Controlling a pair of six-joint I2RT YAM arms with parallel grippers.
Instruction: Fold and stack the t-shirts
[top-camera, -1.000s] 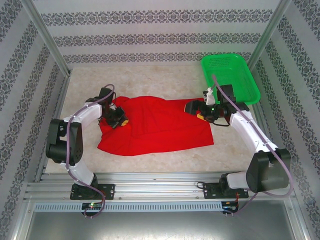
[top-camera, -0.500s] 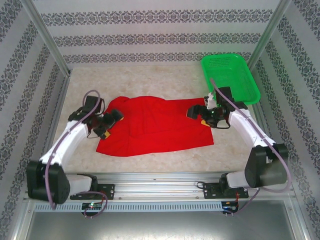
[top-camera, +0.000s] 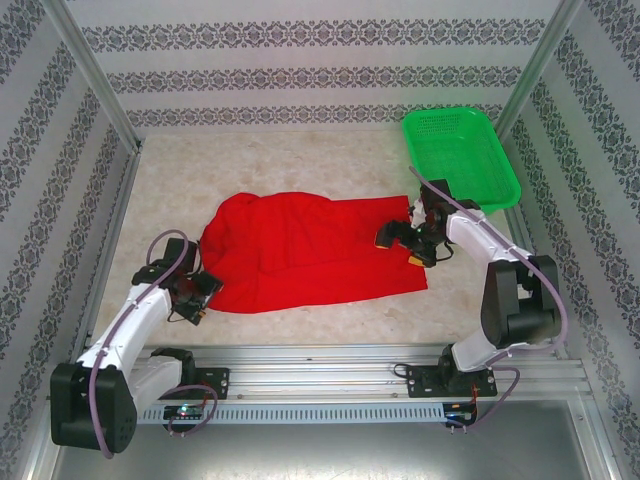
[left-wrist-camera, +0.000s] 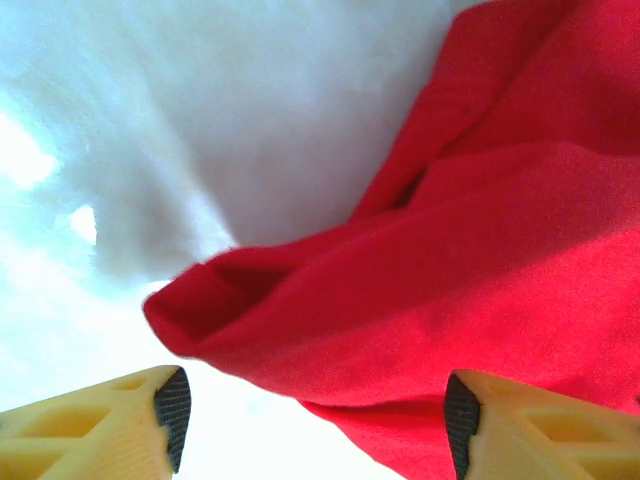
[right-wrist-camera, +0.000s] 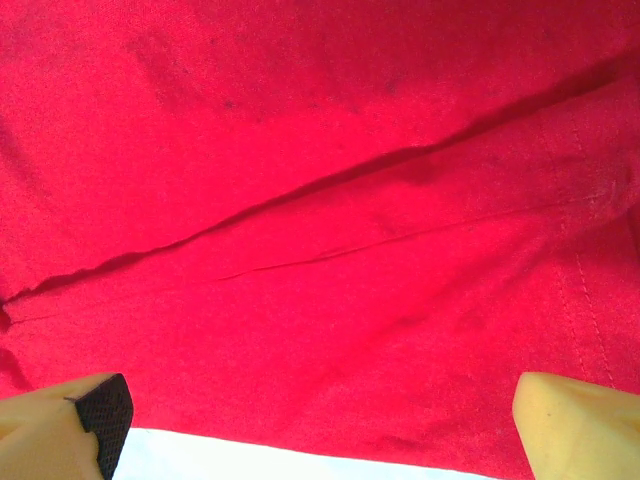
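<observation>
1. At bench (top-camera: 300, 165) centre: rumpled red t-shirt (top-camera: 310, 255), plain side up.
2. At 8 o'clock of it: left tool (top-camera: 197, 295), jaws apart, gripping nothing, just beside the cloth's corner.
3. At its 3 o'clock edge: right tool (top-camera: 398, 240), jaws spread wide, gripping nothing, over the cloth.
4. At 2 o'clock: green basket (top-camera: 460, 155), apart from the cloth.

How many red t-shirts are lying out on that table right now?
1. A single red t-shirt lies rumpled in the middle of the table, left of the green basket. Another could be hidden under its folds.
</observation>
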